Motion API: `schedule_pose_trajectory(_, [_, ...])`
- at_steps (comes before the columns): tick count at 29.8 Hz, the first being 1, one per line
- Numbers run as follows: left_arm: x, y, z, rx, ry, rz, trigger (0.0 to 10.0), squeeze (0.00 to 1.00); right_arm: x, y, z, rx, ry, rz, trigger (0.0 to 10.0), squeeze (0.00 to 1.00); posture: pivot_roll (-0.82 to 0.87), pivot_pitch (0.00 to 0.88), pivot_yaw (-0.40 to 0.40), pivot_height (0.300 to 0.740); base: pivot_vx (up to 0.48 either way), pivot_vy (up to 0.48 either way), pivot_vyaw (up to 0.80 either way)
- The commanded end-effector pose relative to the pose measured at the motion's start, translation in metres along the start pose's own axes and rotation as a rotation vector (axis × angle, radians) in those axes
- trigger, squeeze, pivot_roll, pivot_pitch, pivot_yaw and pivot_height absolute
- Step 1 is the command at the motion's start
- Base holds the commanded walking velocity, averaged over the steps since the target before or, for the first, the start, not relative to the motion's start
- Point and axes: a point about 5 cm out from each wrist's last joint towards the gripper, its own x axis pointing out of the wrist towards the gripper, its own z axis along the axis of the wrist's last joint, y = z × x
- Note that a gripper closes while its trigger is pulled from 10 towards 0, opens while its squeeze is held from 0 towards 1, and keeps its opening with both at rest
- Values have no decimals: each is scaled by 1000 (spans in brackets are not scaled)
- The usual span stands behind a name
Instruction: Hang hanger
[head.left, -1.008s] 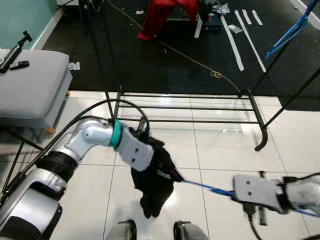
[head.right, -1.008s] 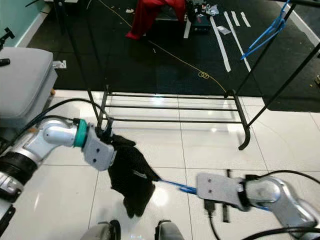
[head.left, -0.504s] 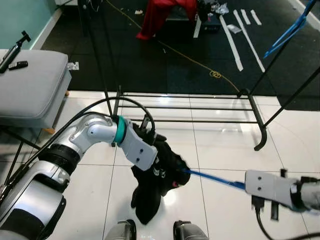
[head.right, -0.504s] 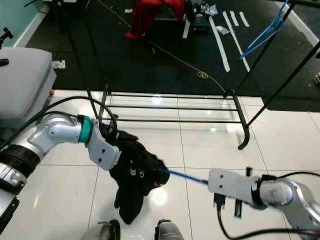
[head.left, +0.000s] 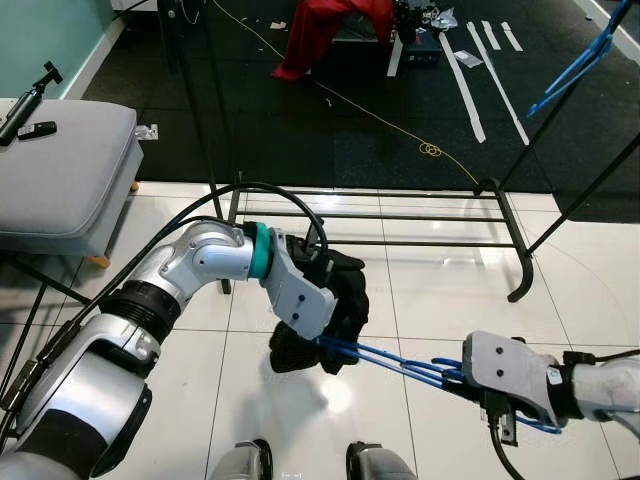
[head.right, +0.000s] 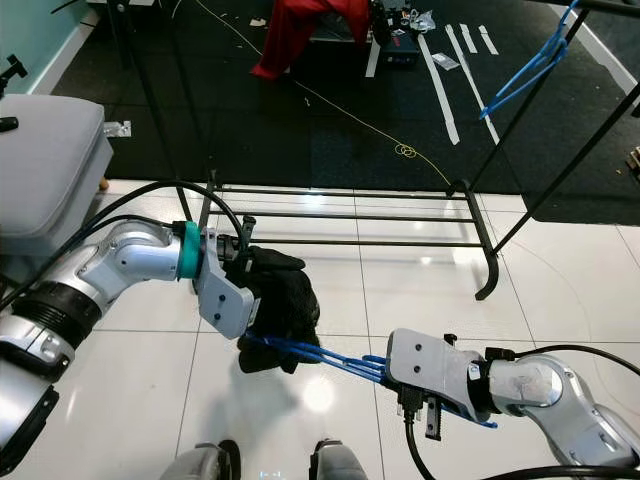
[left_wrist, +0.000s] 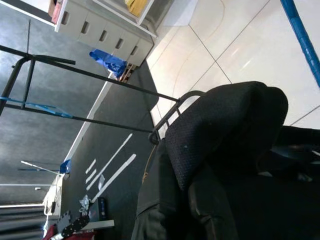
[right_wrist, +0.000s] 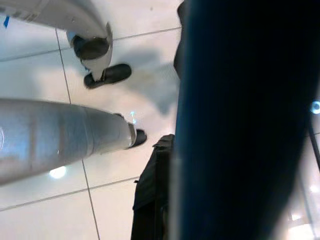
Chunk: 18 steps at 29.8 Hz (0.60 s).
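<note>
Blue hanger (head.left: 400, 365) sits low over the white tile floor (head.left: 430, 290), betw. the two arms, in front of the black rack (head.left: 380, 215). Right pincer (head.left: 455, 378) is clamped on its hook end. The other end is buried in a black garment (head.left: 335, 300), bunched up off the floor. Left pincer (head.left: 325, 335) is in the garment folds; it's closed on them. Grey seat (head.left: 60, 170) at far left.
</note>
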Motion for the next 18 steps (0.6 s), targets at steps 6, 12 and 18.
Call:
schedule_pose_trajectory(6, [0,-5,-3,-16,17,-53,10000,0,-4,7,-13,46,92,53,10000,0,-119,103,32,740,0,0,0])
schedule_pose_trajectory(12, [-2,-10,-6,-51,30,-76,10000,0,-7,12,-19,62,124,73,10000,0,-120,104,33,740,0,0,0])
schedule_pose_trajectory(18, [-4,-14,-10,-103,56,-87,10000,0,-12,8,-18,110,91,20,10000,0,-120,106,33,740,0,0,0])
